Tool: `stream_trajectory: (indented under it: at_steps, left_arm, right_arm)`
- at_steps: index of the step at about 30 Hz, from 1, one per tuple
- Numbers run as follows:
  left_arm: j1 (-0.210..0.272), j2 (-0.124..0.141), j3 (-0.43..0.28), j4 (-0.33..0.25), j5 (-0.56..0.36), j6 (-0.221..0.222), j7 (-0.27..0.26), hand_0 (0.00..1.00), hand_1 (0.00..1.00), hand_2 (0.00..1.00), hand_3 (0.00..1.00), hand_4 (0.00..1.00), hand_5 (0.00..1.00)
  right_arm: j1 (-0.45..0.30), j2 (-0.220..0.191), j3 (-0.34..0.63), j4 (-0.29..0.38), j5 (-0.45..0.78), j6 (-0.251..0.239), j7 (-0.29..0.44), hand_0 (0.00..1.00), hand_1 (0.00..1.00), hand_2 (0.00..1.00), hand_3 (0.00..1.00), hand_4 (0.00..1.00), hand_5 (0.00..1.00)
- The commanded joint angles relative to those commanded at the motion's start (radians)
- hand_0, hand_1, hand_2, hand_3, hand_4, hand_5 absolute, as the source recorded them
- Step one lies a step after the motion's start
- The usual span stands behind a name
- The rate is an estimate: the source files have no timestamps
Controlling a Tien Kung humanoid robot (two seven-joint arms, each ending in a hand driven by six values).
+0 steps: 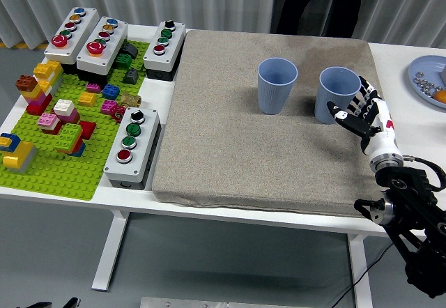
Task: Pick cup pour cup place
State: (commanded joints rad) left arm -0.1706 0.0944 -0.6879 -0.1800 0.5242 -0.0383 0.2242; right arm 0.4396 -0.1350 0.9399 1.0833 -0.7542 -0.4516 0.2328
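Fingers (353,104) of right hand (365,115) spread, empty, beside right cup (338,94) near mat edge (373,99).

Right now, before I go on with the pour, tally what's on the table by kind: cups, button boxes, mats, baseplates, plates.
Blue cups: 2, left and right
Button boxes: 4, at
Grey mat: 1
Green brick baseplate: 1
Plate at the right edge: 1
Total: 9

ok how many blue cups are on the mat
2. One blue cup stands upright near the middle of the grey mat; the other blue cup stands to its right, just beside the right hand. None appear hidden.
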Motion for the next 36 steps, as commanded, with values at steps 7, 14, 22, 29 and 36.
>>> stream_trajectory:
  at_steps: [7,14,22,29,36]
  left_arm:
    - [-0.002,0.000,0.002,0.000,0.000,0.000,0.000,0.760,0.777,0.825,0.723,0.503,0.994]
    - [-0.003,0.000,0.004,0.000,-0.003,0.000,-0.001,0.761,0.777,0.825,0.723,0.503,0.992]
    - [-0.006,0.001,0.010,0.000,-0.009,0.000,-0.003,0.761,0.777,0.825,0.722,0.504,0.991]
    - [-0.008,0.001,0.015,0.000,-0.014,0.000,-0.004,0.761,0.777,0.825,0.724,0.504,0.988]
    - [-0.007,0.002,0.012,0.000,-0.011,-0.001,-0.003,0.761,0.777,0.825,0.724,0.504,0.985]
  right_arm:
    - [0.003,0.000,0.002,-0.003,-0.001,0.000,0.000,0.873,0.880,0.968,0.934,0.825,0.226]
    - [0.011,0.004,0.011,-0.017,0.002,0.004,0.003,0.873,0.881,0.969,0.933,0.828,0.229]
    - [0.022,0.007,0.018,-0.029,0.005,0.005,0.003,0.874,0.881,0.969,0.933,0.828,0.232]
    - [0.024,0.008,0.013,-0.027,0.002,0.002,0.001,0.875,0.881,0.969,0.934,0.829,0.232]
    - [0.020,0.010,0.007,-0.023,0.001,0.001,0.000,0.876,0.882,0.970,0.934,0.827,0.237]
